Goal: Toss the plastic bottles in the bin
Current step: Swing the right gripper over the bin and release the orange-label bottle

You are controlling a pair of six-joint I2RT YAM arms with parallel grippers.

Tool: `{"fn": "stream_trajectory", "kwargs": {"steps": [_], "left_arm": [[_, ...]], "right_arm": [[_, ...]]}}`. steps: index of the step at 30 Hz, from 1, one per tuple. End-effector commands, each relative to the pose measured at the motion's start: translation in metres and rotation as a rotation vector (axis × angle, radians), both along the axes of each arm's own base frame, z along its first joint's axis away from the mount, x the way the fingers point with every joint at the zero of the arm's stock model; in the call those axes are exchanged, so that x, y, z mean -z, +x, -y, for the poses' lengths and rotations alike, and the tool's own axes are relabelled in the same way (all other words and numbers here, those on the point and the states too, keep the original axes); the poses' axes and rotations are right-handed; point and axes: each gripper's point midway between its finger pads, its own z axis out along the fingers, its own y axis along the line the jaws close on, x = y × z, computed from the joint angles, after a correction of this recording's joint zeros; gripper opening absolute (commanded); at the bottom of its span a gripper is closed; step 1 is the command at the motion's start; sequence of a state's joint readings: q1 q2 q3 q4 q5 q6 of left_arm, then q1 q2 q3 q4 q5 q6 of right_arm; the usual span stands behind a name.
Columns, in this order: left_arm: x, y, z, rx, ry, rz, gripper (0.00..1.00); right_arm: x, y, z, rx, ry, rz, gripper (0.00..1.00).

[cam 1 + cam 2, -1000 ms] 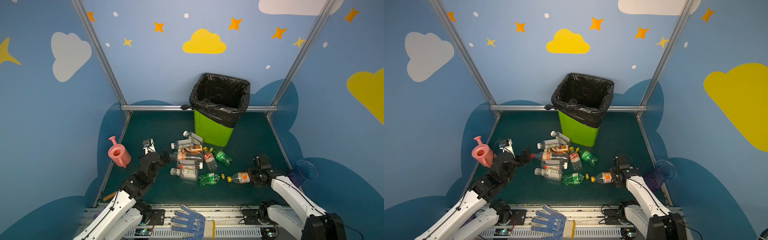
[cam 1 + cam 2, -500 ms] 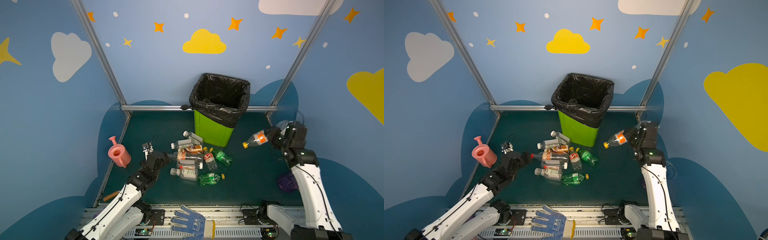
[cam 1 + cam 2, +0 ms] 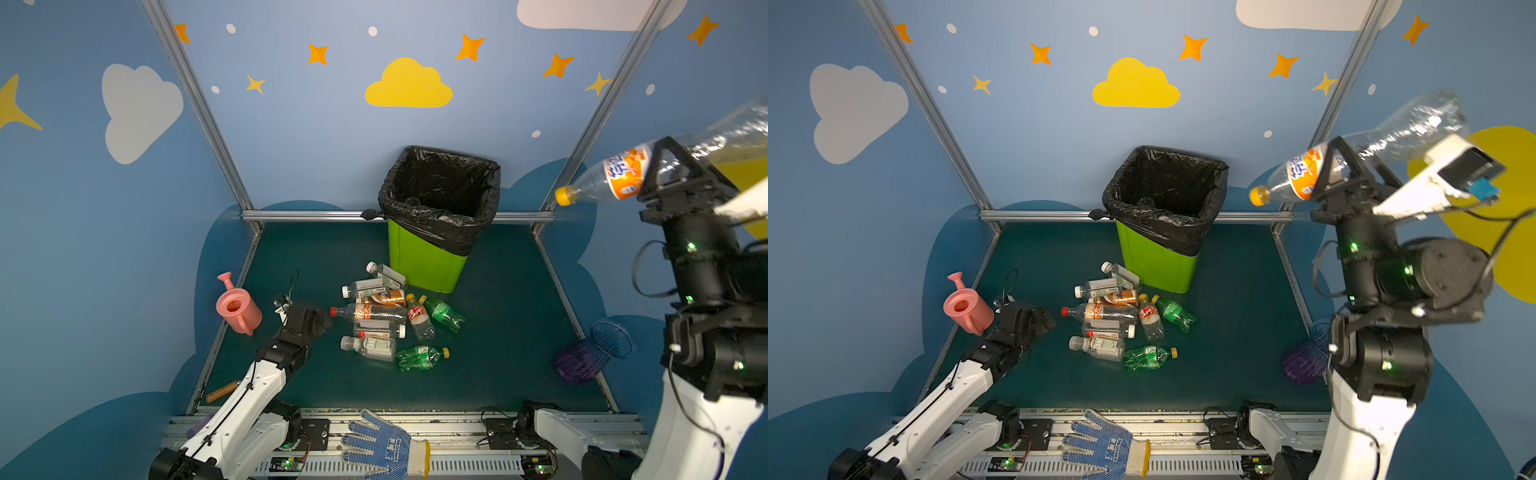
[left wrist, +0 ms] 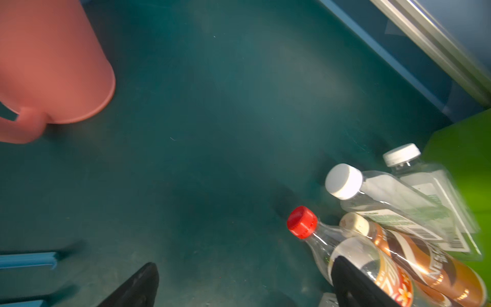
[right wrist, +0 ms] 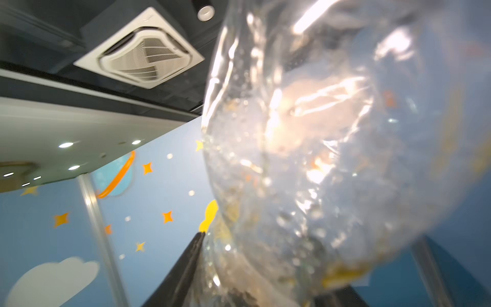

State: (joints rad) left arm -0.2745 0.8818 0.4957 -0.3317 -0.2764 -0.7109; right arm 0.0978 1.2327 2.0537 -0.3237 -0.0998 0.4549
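The green bin with a black bag stands at the back middle of the mat in both top views. Several plastic bottles lie in a pile in front of it. My right gripper is raised high at the right, level with the bin's rim and well to its right. It is shut on a clear bottle with an orange label, whose yellow cap points toward the bin. That bottle fills the right wrist view. My left gripper hovers open at the pile's left edge, one fingertip over the red-capped bottle.
A pink watering can stands left of the left gripper. A purple and blue vase lies at the mat's right edge. A blue glove rests on the front rail, and an orange-handled tool lies at the front left.
The right arm has lifted the orange-labelled bottle off the mat and swung it high to the right. The left gripper has stayed beside the pile.
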Motion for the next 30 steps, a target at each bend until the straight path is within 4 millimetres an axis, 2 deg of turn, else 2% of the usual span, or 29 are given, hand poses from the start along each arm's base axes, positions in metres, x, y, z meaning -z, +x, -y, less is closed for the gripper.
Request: {"fn": "stream_trajectory", "kwargs": {"steps": [1, 2, 3, 4, 5, 8, 10, 12, 15, 21, 25, 30], "left_arm": [[-0.007, 0.004, 0.006, -0.002, -0.059, 0.023, 1.00], [-0.007, 0.003, 0.006, -0.006, -0.064, 0.019, 1.00], [-0.008, 0.003, 0.006, -0.007, -0.068, 0.015, 1.00], [-0.012, 0.001, 0.006, -0.007, -0.068, 0.012, 1.00], [-0.014, -0.001, 0.005, -0.006, -0.066, 0.007, 1.00], [-0.027, -0.001, 0.009, 0.041, -0.054, 0.046, 1.00], [-0.035, 0.001, 0.011, 0.047, -0.074, 0.092, 1.00], [-0.043, 0.003, 0.014, 0.055, -0.090, 0.132, 1.00], [-0.045, 0.002, 0.017, 0.080, -0.081, 0.141, 1.00], [-0.041, -0.010, 0.017, 0.071, -0.067, 0.104, 1.00], [-0.040, -0.023, 0.018, 0.003, -0.144, 0.106, 1.00], [-0.035, -0.032, 0.044, 0.016, -0.279, 0.109, 1.00]], "right_arm": [[0.141, 0.168, -0.097, -0.195, -0.258, -0.439, 0.67], [0.159, 0.186, -0.107, -0.200, -0.292, -0.519, 0.73], [0.159, 0.192, -0.107, -0.177, -0.309, -0.546, 0.84], [0.152, 0.186, -0.100, -0.133, -0.315, -0.533, 0.95], [0.136, 0.177, -0.091, -0.087, -0.310, -0.482, 0.98], [0.079, 0.131, -0.065, 0.002, -0.288, -0.341, 0.98], [0.045, 0.088, -0.051, 0.018, -0.208, -0.136, 0.98], [0.036, 0.058, -0.035, 0.041, -0.167, -0.097, 0.98], [0.051, 0.043, -0.025, 0.063, -0.198, -0.145, 0.98], [0.104, 0.043, -0.006, 0.076, -0.166, -0.253, 0.98], [0.151, 0.045, 0.001, 0.053, -0.111, -0.351, 0.98], [0.221, 0.041, 0.004, 0.042, -0.070, -0.488, 0.98]]}}
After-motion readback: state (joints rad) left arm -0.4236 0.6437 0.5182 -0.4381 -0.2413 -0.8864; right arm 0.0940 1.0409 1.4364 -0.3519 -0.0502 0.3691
